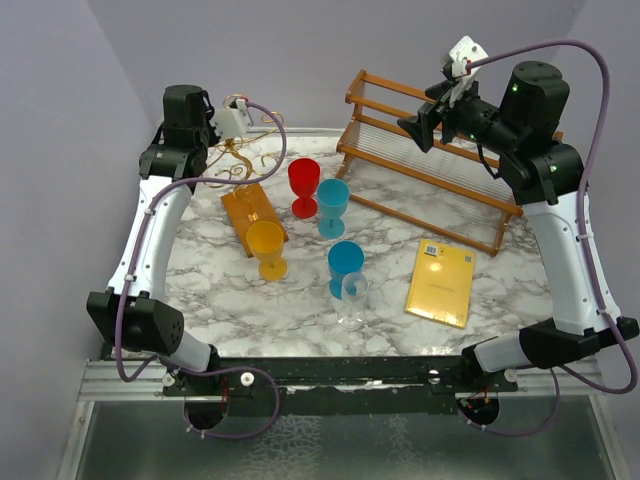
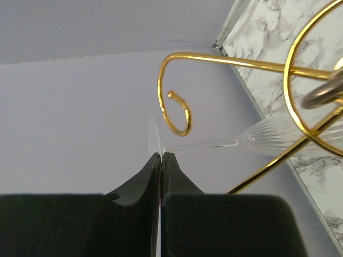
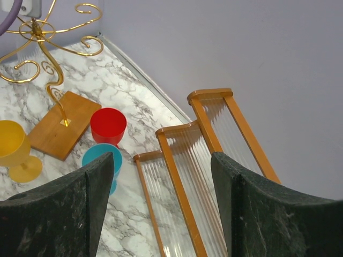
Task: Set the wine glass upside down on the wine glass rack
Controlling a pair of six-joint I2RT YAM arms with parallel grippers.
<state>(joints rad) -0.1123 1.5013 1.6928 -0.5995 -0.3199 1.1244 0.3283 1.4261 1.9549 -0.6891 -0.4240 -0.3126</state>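
Lilac walls closed round the marble table (image 1: 230, 300). Upper left in the top view, the left gripper (image 2: 161, 156) pinched shut on the foot of the glass (image 2: 268, 138), which lay sideways among the rack (image 2: 214, 57) wires. It looked light, slick and brittle; the stem seemed the safer hold. The right gripper (image 3: 161, 160) gaped, holding nothing.
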